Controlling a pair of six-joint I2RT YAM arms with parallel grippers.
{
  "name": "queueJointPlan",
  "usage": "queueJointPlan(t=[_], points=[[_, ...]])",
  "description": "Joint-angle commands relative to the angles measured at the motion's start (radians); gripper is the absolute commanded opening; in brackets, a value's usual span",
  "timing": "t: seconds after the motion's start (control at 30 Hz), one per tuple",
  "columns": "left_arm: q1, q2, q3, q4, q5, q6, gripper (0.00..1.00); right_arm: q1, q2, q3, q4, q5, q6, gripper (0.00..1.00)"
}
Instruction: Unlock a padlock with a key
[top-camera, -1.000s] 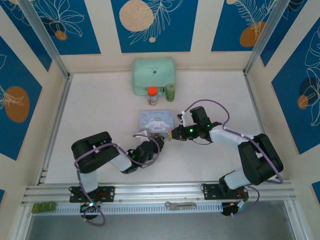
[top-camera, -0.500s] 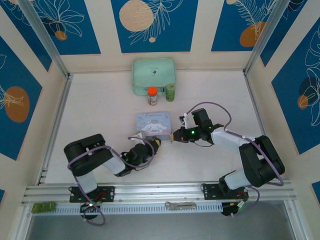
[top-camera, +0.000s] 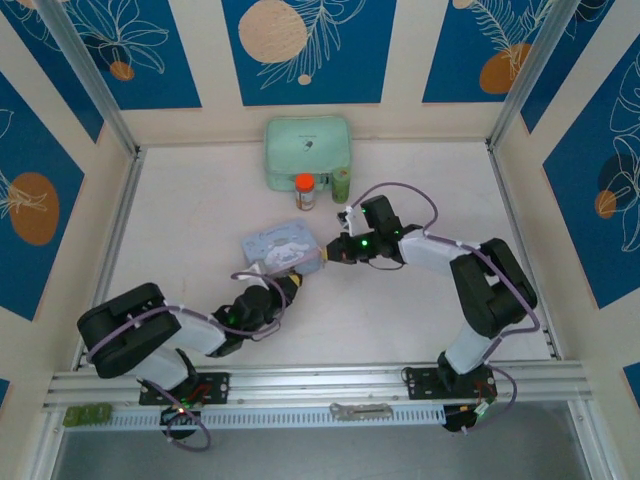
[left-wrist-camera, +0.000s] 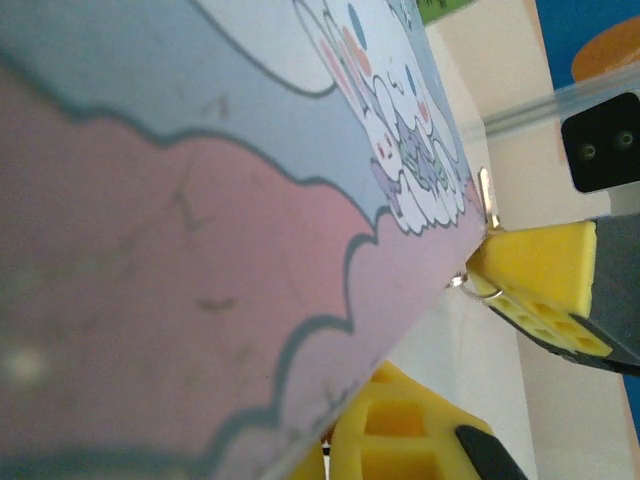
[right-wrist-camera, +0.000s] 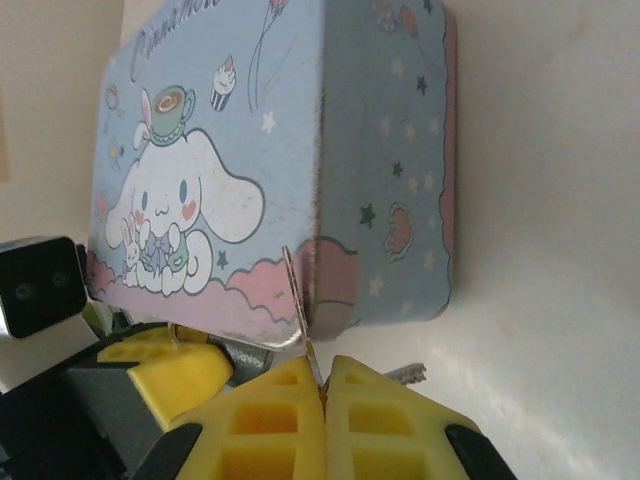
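Observation:
A light-blue cartoon tin (top-camera: 278, 246) lies mid-table. My left gripper (top-camera: 296, 282) is at its near right corner, shut. In the right wrist view its yellow finger (right-wrist-camera: 170, 370) sits against the padlock (right-wrist-camera: 243, 356), a small dark grey body under the tin's (right-wrist-camera: 250, 150) edge. My right gripper (right-wrist-camera: 323, 375) is shut on the key (right-wrist-camera: 300, 300), whose thin blade stands up against the tin's corner; a second toothed blade (right-wrist-camera: 405, 373) sticks out to the right. In the left wrist view my own finger (left-wrist-camera: 400, 430) shows beside the tin's edge, and the right gripper's finger (left-wrist-camera: 545, 265) is beside a key ring (left-wrist-camera: 480, 285).
A mint-green case (top-camera: 307, 152) stands at the back, with an orange-capped bottle (top-camera: 305, 192) and a green bottle (top-camera: 341, 184) in front of it. A flat grey metal bar (top-camera: 360, 409) lies on the near rail. Patterned walls close three sides.
The tin has slid left and turned, and both grippers have moved left with it. The left arm has swung out to the left.

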Motion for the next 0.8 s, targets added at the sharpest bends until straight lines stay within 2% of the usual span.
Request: queueJointPlan(t=[0.0,0.13,0.37,0.57,0.77], points=[[0.064,-0.022,-0.021,0.128,0.079,0.017,0.0,0.029,0.073,0.095,0.007,-0.022,-0.022,0.0],[0.149,0.009,-0.011,0.167,0.194,0.022,0.0,0.046,0.114,0.163,-0.014,-0.043,-0.038,0.0],[0.269,0.175,-0.003,0.428,0.36,-0.054,0.0,0.033,0.016,0.085,-0.054,-0.111,-0.092,0.0],[0.303,0.236,0.064,0.433,0.487,-0.102,0.0,0.032,-0.058,-0.063,-0.004,-0.238,-0.102,0.0],[0.382,0.237,0.105,0.433,0.666,-0.126,0.0,-0.014,0.001,-0.094,0.034,-0.385,-0.129,0.0]])
